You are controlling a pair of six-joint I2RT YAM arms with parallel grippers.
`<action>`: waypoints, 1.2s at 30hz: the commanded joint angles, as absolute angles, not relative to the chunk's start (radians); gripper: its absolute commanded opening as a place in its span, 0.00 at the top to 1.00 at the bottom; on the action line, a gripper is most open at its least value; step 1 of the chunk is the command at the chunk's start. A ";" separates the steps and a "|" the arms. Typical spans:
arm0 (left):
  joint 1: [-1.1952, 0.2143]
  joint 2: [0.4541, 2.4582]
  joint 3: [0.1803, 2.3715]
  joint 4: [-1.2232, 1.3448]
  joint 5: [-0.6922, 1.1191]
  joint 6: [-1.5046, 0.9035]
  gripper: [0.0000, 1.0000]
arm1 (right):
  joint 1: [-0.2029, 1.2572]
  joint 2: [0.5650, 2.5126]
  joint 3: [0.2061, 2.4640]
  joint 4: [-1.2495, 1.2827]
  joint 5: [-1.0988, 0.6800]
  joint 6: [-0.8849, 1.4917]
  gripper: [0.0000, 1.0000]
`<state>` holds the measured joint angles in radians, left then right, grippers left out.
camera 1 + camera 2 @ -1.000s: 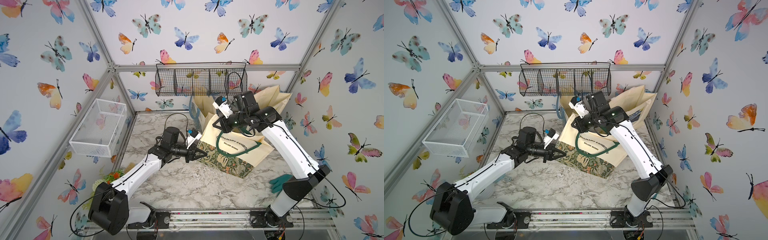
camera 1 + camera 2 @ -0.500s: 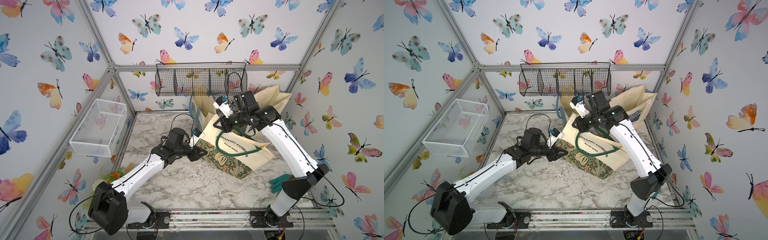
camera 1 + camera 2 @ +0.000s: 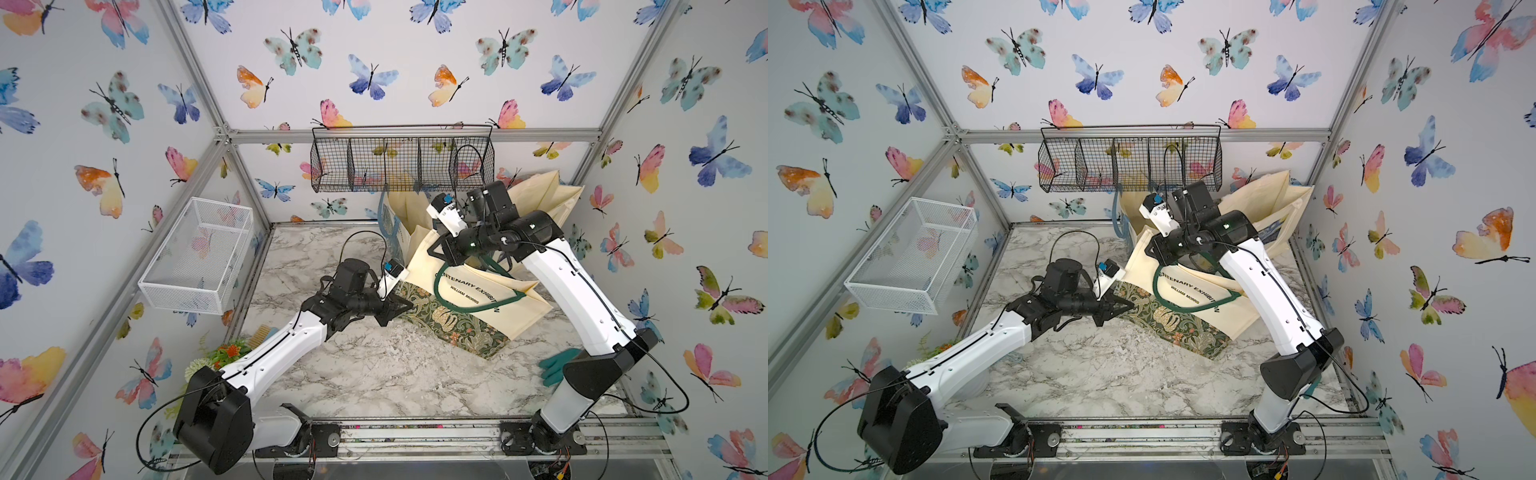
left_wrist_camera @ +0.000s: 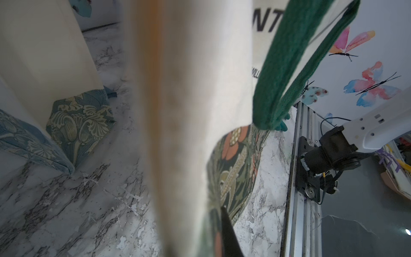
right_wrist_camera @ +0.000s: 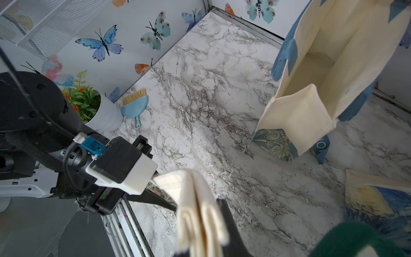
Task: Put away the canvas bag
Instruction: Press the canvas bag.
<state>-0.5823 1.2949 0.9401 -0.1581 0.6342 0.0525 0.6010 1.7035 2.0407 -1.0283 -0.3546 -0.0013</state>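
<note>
Landmark: black wire basket (image 3: pixel 401 164) on the back wall; every place below is given from it.
Canvas bag (image 3: pixel 469 291): cream with green handles (image 4: pixel 289 66) and a floral band, out in front of the basket and a little to its right. It sits tilted and flattened, with the floral bottom on the desk (image 3: pixel 374 374) and the top edge raised.
Right gripper (image 3: pixel 434 249): jaws closed on the bag's folded top edge. The right wrist view shows layered cream cloth pressed against a dark finger (image 5: pixel 224 213).
Left gripper (image 3: pixel 405 306): jaws drawn narrow at the bag's floral lower corner, on the side away from the right arm. Cloth runs into them in the left wrist view, so this looks like a pinch.
Done so far: the bag appears gripped at two ends and collapsed nearly flat.
Left to do: the storing itself, since the bag is not put away anywhere yet.
Likely destination: not shown for certain. An open blue-trimmed bag (image 5: pixel 311 77) stands directly under the basket and may be the place.
</note>
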 commanded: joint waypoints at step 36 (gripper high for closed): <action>-0.496 1.358 1.101 -0.213 0.823 0.073 1.00 | 0.711 1.742 1.921 -0.978 -0.539 -0.057 0.98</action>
<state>-0.5053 1.3609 1.0702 -0.2527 0.7456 0.0475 0.6811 1.7187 1.9175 -0.9539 -0.4797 -0.0528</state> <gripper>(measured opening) 0.058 0.118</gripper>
